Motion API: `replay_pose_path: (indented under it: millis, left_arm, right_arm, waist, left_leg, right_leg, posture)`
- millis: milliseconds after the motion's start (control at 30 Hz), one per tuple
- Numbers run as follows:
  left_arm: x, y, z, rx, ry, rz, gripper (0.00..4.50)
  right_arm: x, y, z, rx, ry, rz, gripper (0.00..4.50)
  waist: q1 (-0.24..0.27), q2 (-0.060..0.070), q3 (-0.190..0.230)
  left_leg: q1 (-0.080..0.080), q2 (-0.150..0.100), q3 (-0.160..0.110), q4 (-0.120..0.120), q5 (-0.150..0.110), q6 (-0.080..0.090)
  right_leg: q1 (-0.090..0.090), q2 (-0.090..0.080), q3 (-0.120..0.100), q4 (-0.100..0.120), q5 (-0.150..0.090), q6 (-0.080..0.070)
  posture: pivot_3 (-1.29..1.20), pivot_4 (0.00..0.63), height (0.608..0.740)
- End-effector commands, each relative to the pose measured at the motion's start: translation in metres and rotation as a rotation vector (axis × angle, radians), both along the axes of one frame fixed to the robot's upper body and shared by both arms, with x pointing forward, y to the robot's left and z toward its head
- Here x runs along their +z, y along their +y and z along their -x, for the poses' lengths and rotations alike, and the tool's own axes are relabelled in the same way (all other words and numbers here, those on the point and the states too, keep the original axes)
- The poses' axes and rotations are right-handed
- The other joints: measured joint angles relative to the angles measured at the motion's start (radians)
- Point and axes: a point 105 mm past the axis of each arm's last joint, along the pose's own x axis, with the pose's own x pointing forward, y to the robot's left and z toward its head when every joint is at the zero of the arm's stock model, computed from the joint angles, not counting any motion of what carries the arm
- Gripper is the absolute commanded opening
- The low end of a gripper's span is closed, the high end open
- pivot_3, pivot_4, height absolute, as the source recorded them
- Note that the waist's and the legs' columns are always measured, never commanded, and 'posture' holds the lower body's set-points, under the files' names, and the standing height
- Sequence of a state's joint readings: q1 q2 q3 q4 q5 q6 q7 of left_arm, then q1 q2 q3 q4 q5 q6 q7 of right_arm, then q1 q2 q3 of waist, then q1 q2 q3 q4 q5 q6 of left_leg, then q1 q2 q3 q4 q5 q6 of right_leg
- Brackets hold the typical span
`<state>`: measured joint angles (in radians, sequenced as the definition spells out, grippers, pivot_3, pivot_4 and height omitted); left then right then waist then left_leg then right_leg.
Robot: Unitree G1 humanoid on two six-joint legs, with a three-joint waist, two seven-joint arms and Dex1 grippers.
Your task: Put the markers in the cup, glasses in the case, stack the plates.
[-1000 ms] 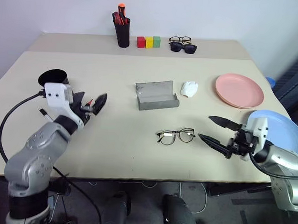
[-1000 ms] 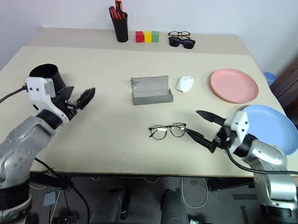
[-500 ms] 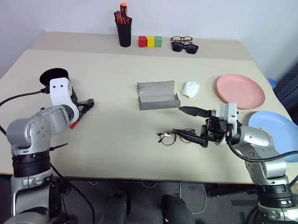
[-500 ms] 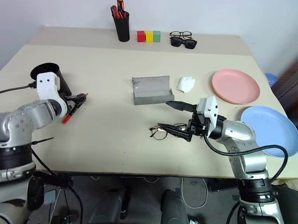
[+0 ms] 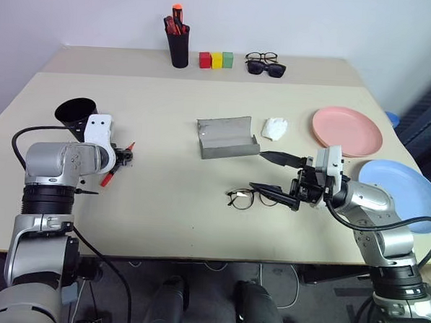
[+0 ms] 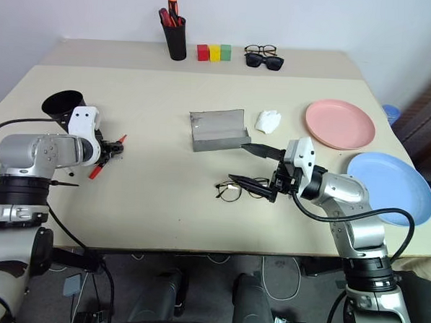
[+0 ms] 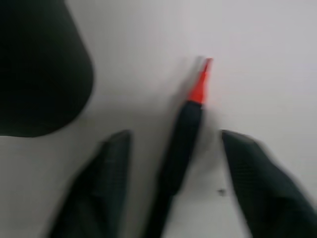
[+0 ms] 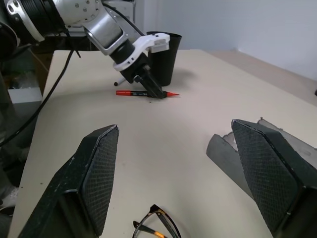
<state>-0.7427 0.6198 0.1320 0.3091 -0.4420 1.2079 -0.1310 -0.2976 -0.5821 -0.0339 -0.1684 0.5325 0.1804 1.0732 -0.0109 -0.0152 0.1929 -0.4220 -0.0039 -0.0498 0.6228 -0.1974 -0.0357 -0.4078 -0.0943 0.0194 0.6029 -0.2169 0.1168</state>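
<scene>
Here, at the left of the frame, the left pincer (image 7: 171, 148) straddles a marker (image 7: 184, 130) lying on the bench (image 5: 163, 195) beside the cup (image 5: 76, 114), fingers not yet touching it. Right of centre, the open right pincer (image 5: 265, 173) hovers by the glasses (image 5: 244, 198), below the open case (image 5: 227, 138).

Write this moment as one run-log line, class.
left hand: astride marker on table, not closed | right hand: open, by glasses | case: open, empty | plates: unstacked
</scene>
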Motion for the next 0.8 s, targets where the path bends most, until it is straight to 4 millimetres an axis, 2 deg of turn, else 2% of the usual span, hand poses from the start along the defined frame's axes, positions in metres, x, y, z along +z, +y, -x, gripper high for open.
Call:
replay_pose_path:
  millis: [33,67,167,333,400,467,567,667,800]
  left_arm:
    - [0.000,-0.008,0.000,-0.057,0.008,0.000,0.52]
    - [0.002,-0.010,0.001,-0.072,-0.001,-0.005,0.05]
    - [0.011,-0.017,0.005,-0.127,-0.035,-0.014,0.05]
    - [0.041,-0.050,0.026,-0.376,-0.209,-0.061,0.05]
    - [0.060,-0.078,0.047,-0.550,-0.369,-0.060,0.05]
    - [0.085,-0.091,0.062,-0.617,-0.600,-0.142,0.05]
    - [0.115,-0.080,0.058,-0.498,-0.860,-0.242,0.05]
    - [0.142,-0.039,0.039,-0.183,-1.051,-0.344,0.05]
    - [0.166,-0.005,0.022,0.039,-1.185,-0.444,0.05]
  right_arm:
    - [0.013,-0.003,0.004,-0.009,-0.058,-0.001,3.72]
    - [0.012,-0.003,0.004,-0.011,-0.057,0.000,3.72]
    - [0.012,-0.002,0.003,-0.015,-0.056,0.000,3.72]
    - [0.014,-0.002,-0.003,-0.027,-0.062,-0.004,3.72]
    - [0.016,-0.001,-0.007,-0.033,-0.067,-0.010,3.72]
    - [0.018,-0.001,-0.011,-0.037,-0.072,-0.013,3.72]
    - [0.019,0.001,-0.016,-0.035,-0.081,-0.016,3.72]
    - [0.021,0.005,-0.022,-0.029,-0.089,-0.024,3.72]
    - [0.018,0.009,-0.026,-0.018,-0.092,-0.027,3.72]
  waist:
    - [0.001,0.000,0.000]
    - [0.001,0.000,0.000]
    - [-0.001,0.000,0.000]
    - [-0.007,-0.001,0.001]
    - [-0.008,-0.001,0.001]
    - [-0.007,-0.001,0.001]
    - [0.003,-0.001,0.001]
    - [0.003,-0.001,0.000]
    - [0.001,-0.001,0.000]
  left_leg:
    - [0.000,0.000,0.000,0.000,0.000,0.000]
    - [0.000,0.000,0.000,0.000,0.000,0.000]
    - [0.000,0.000,0.000,0.000,0.000,0.000]
    - [-0.001,0.000,0.000,-0.001,0.000,0.000]
    - [-0.002,0.001,0.000,-0.001,0.000,0.000]
    - [-0.002,0.001,0.002,-0.002,0.000,0.000]
    - [-0.002,0.001,0.002,-0.002,0.000,-0.001]
    - [-0.001,0.000,0.002,-0.001,0.000,-0.001]
    - [-0.001,0.000,0.002,-0.001,0.001,-0.001]
  right_leg:
    - [0.000,0.000,0.000,0.000,0.000,0.000]
    - [0.000,0.000,0.000,0.000,0.000,0.000]
    - [0.000,0.000,0.000,0.000,0.000,0.000]
    - [-0.002,0.000,0.000,0.000,0.000,0.000]
    - [-0.003,0.000,0.000,0.000,0.000,0.000]
    - [-0.003,-0.001,0.001,-0.001,0.000,-0.001]
    - [-0.003,-0.002,0.001,-0.002,0.001,-0.002]
    - [-0.002,-0.002,0.001,-0.003,0.001,-0.003]
    - [-0.001,-0.001,0.000,-0.003,0.001,-0.002]
  posture:
    - [0.00,0.150,0.740]
    - [0.00,0.150,0.740]
    - [0.00,0.150,0.740]
    - [0.00,0.150,0.740]
    - [0.00,0.150,0.740]
    - [0.00,0.150,0.740]
    - [0.00,0.150,0.740]
    - [0.00,0.150,0.740]
    - [0.00,0.150,0.740]
